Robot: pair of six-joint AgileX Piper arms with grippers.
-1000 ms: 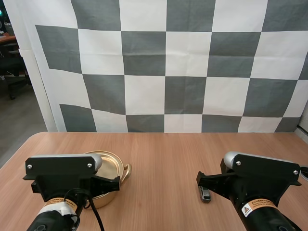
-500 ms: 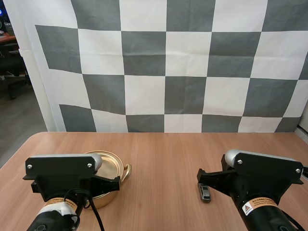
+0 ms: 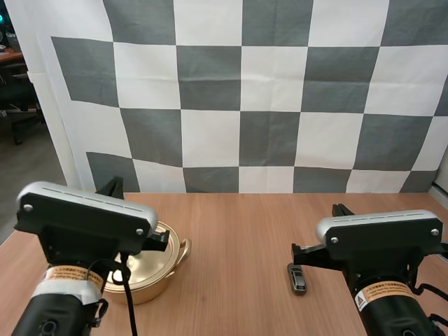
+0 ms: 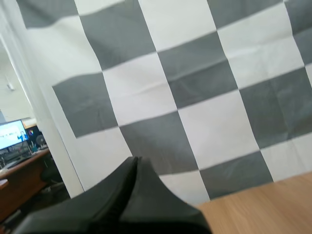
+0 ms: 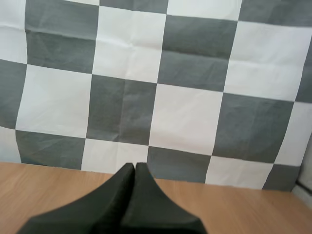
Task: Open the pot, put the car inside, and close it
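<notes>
A golden pot (image 3: pixel 155 269) with its lid on sits on the table at the left, mostly behind my left arm; one side handle (image 3: pixel 185 248) sticks out to the right. A small dark toy car (image 3: pixel 297 278) lies on the wood at the right, just left of my right arm. My left gripper (image 4: pixel 132 170) is shut on nothing, its fingers lying together as one dark wedge raised above the table. My right gripper (image 5: pixel 134 170) is likewise shut and empty, pointing over the far table edge.
The wooden table (image 3: pixel 238 231) has bare room between the pot and the car and along its far edge. Both arm housings stand at the near side, the left one (image 3: pixel 84 220) over the pot.
Both arms have tilted upward, the left one more. More of the pot and its handle now show. The car and pot have not moved.
</notes>
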